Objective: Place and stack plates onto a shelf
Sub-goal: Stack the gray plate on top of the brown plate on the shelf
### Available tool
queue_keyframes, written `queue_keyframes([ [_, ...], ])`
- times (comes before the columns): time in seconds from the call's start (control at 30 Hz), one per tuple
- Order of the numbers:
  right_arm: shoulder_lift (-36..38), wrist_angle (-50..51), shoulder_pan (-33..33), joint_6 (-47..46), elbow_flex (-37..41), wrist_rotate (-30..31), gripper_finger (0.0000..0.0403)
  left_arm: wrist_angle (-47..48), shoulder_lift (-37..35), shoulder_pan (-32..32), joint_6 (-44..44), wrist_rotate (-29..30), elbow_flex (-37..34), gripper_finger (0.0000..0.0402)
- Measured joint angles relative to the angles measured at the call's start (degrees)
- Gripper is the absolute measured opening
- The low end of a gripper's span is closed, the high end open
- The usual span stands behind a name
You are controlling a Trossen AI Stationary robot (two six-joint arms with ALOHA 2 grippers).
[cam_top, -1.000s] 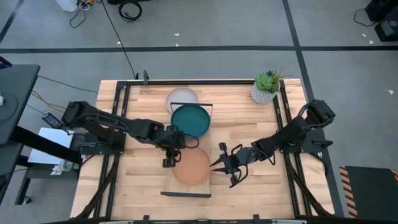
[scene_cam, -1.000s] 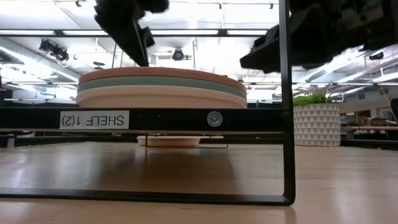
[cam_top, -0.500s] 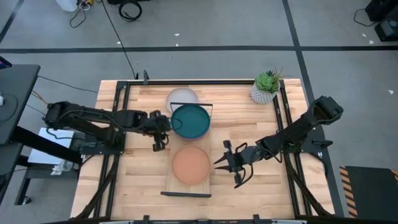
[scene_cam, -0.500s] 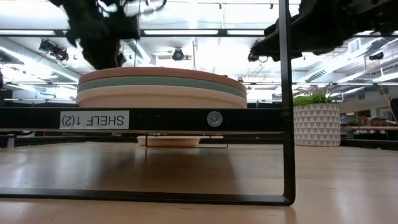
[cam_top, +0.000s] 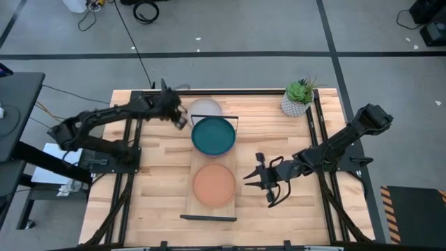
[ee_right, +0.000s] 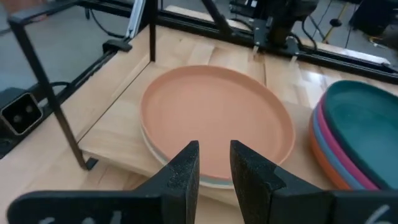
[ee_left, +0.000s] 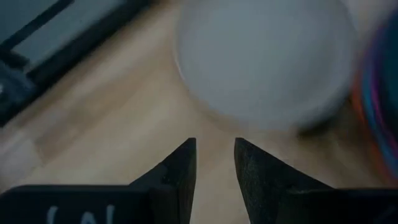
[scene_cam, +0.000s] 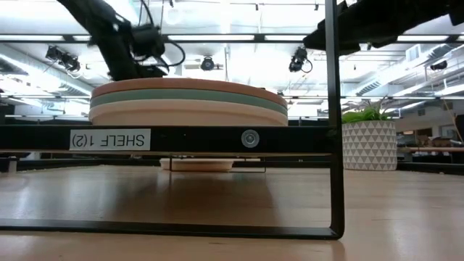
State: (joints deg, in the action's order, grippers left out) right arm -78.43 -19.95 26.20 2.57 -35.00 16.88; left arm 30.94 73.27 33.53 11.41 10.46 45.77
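A stack topped by the peach-tan plate (cam_top: 214, 184) (ee_right: 217, 118) lies on the near half of the shelf (cam_top: 211, 213); the low view shows light teal and cream under it (scene_cam: 188, 101). A dark teal-topped stack (cam_top: 213, 135) (ee_right: 360, 134) lies on the far half. The pale grey plate (cam_top: 204, 107) (ee_left: 267, 62) lies flat on the table past the shelf's far end. My left gripper (cam_top: 182, 117) (ee_left: 215, 142) hovers at that plate's left rim, narrowly open. My right gripper (cam_top: 246, 178) (ee_right: 214, 144) is right of the peach plate, narrowly open, pointing at it.
A small potted plant (cam_top: 298, 96) (scene_cam: 370, 141) stands at the table's far right corner. Thin black frames (scene_cam: 334, 116) rise at the shelf's short ends. Black rails (cam_top: 132, 139) run along the table's left and right sides. Bare wood lies right of the shelf.
My left gripper has left the peach plate's left side, swung toward the table's far edge and arrived beside the pale grey plate. My right gripper has backed a little toward the right edge, away from the peach plate. The plates have stayed in place.
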Motion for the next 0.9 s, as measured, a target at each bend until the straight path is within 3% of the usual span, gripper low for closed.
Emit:
queue_keyframes([
  [0.2, 0.03, 1.01, 0.52, -0.04, 0.02, 1.36, 0.0096, -10.57, 7.31, 7.29, 1.80, -4.57, -1.05, 0.0116],
  [0.4, 0.20, 0.69, 0.98, -0.09, -0.01, 2.54, 0.0096, -19.04, 15.39, 7.94, 2.83, -6.22, -1.10, 0.0138],
  [0.67, -0.09, 1.16, 1.27, -1.53, -0.02, 3.16, 0.0096, -21.82, 21.53, 7.72, 1.46, -5.84, -1.07, 0.0187],
  [0.77, -0.09, 1.20, 1.29, -1.98, -0.02, 3.19, 0.0096, -20.99, 22.35, 7.64, -0.63, -2.65, -1.10, 0.0178],
  [0.9, -0.11, 1.21, 1.30, -2.62, -0.02, 3.17, 0.0096, -20.78, 22.36, 8.02, -4.64, 1.13, -1.10, 0.0128],
])
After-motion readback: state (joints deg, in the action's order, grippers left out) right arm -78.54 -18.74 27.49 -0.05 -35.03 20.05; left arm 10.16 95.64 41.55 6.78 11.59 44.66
